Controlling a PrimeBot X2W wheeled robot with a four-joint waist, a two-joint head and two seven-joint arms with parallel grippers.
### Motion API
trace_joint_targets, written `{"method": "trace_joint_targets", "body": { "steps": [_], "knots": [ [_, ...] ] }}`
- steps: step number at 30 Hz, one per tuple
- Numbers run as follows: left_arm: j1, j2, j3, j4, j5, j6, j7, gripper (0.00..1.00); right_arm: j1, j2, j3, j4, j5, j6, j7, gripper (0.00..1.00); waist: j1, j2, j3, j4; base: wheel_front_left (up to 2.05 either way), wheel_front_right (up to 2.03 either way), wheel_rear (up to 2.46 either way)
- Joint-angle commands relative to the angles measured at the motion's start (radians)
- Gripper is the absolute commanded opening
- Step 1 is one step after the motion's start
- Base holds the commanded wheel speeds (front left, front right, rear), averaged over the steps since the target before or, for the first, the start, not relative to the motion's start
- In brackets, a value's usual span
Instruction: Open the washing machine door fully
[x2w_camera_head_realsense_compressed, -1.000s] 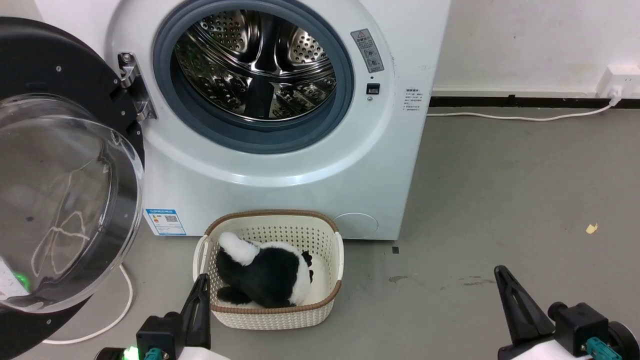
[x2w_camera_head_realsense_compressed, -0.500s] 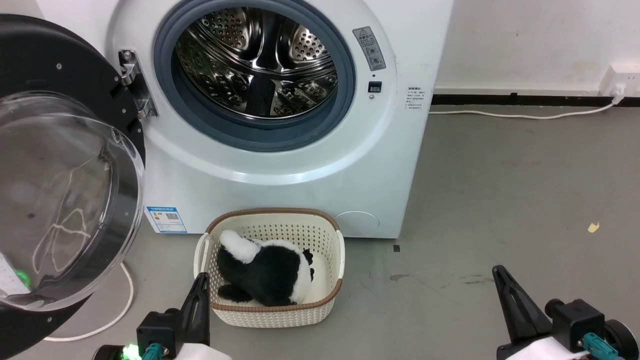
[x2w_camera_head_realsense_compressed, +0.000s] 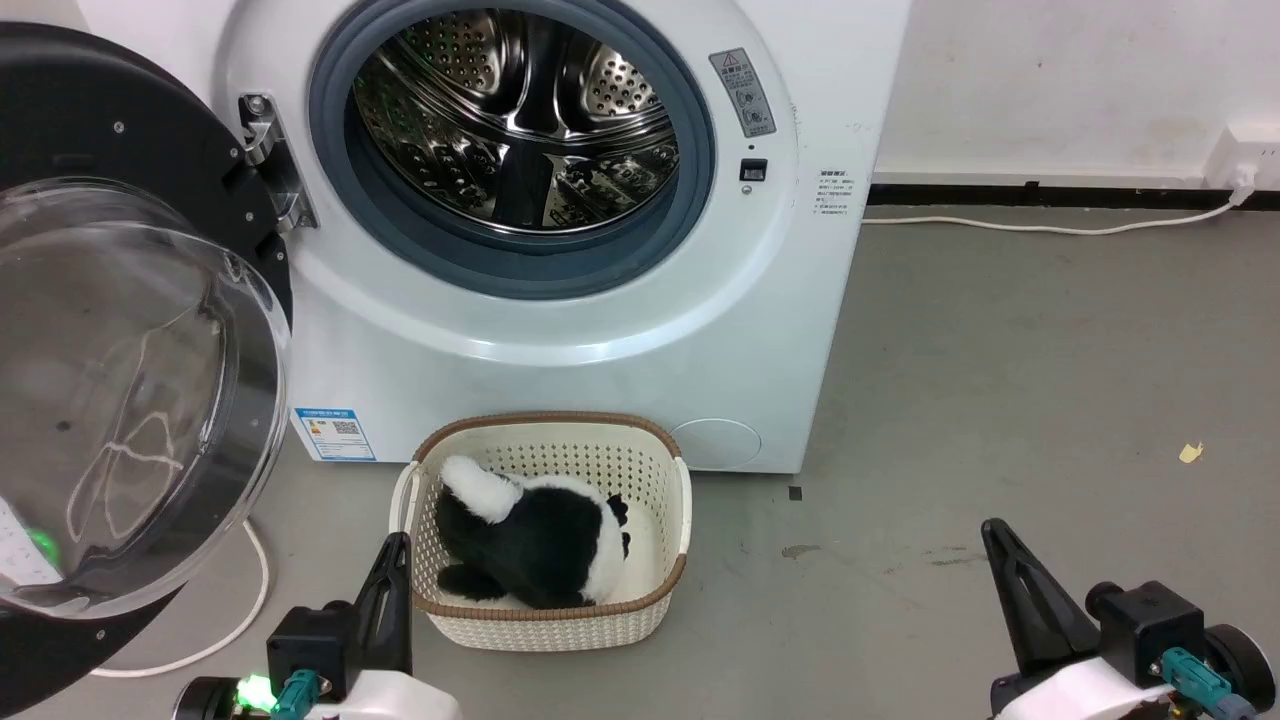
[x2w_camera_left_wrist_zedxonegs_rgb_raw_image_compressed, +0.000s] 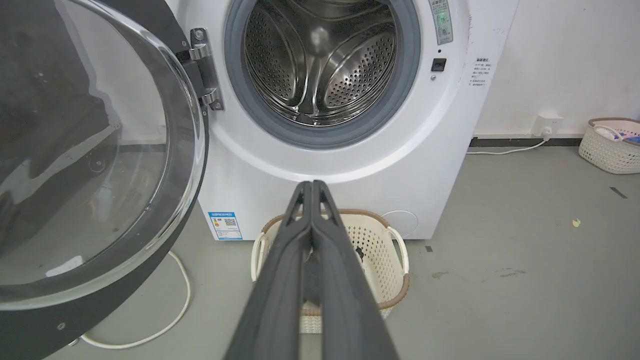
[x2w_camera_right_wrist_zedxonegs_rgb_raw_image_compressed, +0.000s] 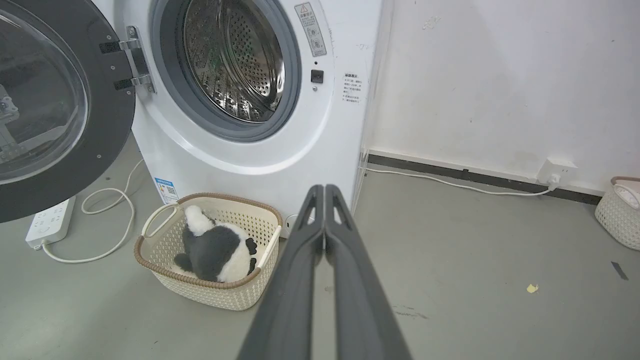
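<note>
Washing machine door (x2w_camera_head_realsense_compressed: 130, 380) is seen turned out wide on its hinge (x2w_camera_head_realsense_compressed: 272, 165) at the left of the washing machine (x2w_camera_head_realsense_compressed: 560, 340), its glass bowl facing the robot and the steel drum (x2w_camera_head_realsense_compressed: 520, 120) laid bare. The door is judged to be at or near the end of its travel, so the task is taken as all but done. The left fingers (x2w_camera_left_wrist_zedxonegs_rgb_raw_image_compressed: 285, 280) are pressed together with nothing between them and are held low, just beside the near corner of a cream basket (x2w_camera_head_realsense_compressed: 682, 510), apart from the door. The right fingers (x2w_camera_right_wrist_zedxonegs_rgb_raw_image_compressed: 295, 290) are likewise clenched on nothing and are held over bare floor (x2w_camera_head_realsense_compressed: 1000, 380), well apart from the machine. Both are held back, it is judged, because no contact with the door is needed at this stage. The basket, with a black-and-white plush toy (x2w_camera_head_realsense_compressed: 530, 545) in it, is set on the floor just beside the machine's front, presumably so that loading is made short. A white cable (x2w_camera_head_realsense_compressed: 262, 585) is looped on the floor below the door, where it could be caught if the robot is rolled closer
</note>
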Motion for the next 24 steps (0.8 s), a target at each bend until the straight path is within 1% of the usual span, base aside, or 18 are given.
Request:
{"method": "trace_joint_targets", "body": {
  "steps": [1, 24],
  "knots": [
    [-0.017, 0.001, 0.002, -0.005, 0.007, -0.004, 0.006, 0.0, -0.013, 0.004, 0.002, -0.004, -0.007, -0.001, 0.006, 0.0, -0.0001, 0.0, 0.0, 0.0, 0.0, 0.0, 0.0],
    [-0.042, 0.0, 0.019, -0.019, 0.024, -0.011, 0.059, 0.0, -0.038, 0.005, 0.007, -0.007, -0.013, -0.001, 0.059, 0.0, -0.0001, 0.0, 0.011, 0.007, 0.0, 0.0, 0.0]
  ]
}}
